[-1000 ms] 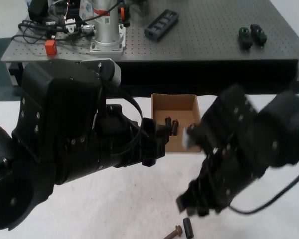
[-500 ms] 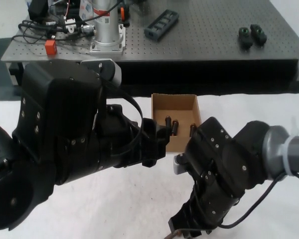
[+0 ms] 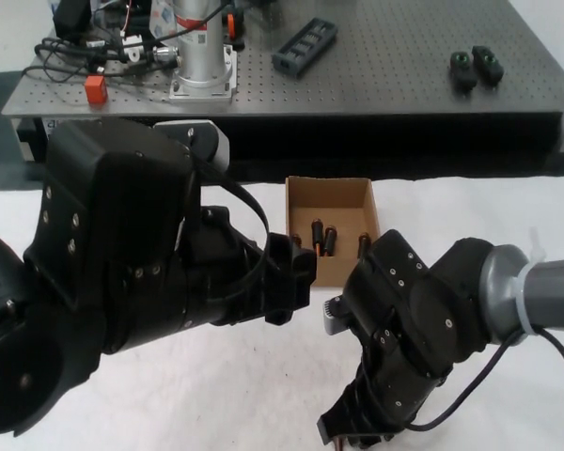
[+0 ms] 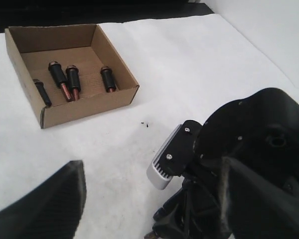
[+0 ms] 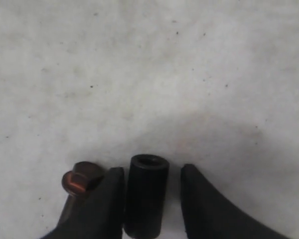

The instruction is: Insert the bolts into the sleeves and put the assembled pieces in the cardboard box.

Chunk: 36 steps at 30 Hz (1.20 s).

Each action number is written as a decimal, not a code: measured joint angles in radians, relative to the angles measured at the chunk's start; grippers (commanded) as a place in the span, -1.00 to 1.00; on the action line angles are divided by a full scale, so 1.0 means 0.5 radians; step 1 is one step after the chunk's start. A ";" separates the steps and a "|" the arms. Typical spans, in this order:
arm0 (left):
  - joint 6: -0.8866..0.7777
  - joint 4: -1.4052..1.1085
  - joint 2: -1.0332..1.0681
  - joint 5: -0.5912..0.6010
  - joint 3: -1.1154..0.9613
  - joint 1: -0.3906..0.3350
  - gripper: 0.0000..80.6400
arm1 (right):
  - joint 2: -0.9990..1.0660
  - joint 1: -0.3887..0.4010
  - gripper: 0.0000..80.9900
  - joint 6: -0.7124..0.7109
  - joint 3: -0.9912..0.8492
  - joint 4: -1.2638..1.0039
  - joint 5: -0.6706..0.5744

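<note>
What changed: my right arm [image 3: 409, 329] has come down low at the near edge of the white surface [image 5: 199, 59]; a second ago it was higher, with the loose parts in plain sight under it
Right tool [image 5: 150, 172]: fingers a little apart, one on each side of the black sleeve [image 5: 147, 199], not pinching it yet
Sleeve: lying flat on the surface between those fingers
Bolt [image 5: 82, 178]: its coppery head lies just outside one finger, not in the sleeve
What that means: I think I am about to grab the sleeve for the next pair
Left tool [image 4: 152, 199]: wide open, holding nothing, and it has hardly moved
Cardboard box [image 4: 84, 107]: farther off, past both arms
In the box: four dark pieces [image 4: 72, 82]; three show a coppery end, so they look done; the fourth, by a wall, I cannot tell
</note>
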 measured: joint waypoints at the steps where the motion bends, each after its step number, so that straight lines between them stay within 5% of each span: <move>1: 0.000 0.007 0.000 0.000 0.000 0.000 0.33 | 0.000 0.000 -0.66 -0.044 0.000 0.005 0.000; 4: 0.000 0.010 0.000 0.000 0.000 0.000 0.33 | 0.000 -0.005 -0.97 -0.120 0.000 0.021 0.013; 13: -0.128 0.183 0.000 0.117 0.000 0.000 0.33 | -0.238 -0.158 -0.93 -0.213 0.096 0.155 0.090; 19: -0.257 0.436 0.057 0.162 -0.038 -0.088 0.26 | -0.884 -0.423 -0.93 -0.218 0.311 0.332 0.109; 26: -0.274 0.904 0.699 0.213 -0.488 -0.221 0.24 | -1.510 -0.634 -0.93 -0.218 0.479 0.572 0.113; 36: -0.171 1.202 1.475 0.219 -1.044 -0.366 0.12 | -1.871 -0.734 -0.93 -0.218 0.503 0.752 0.113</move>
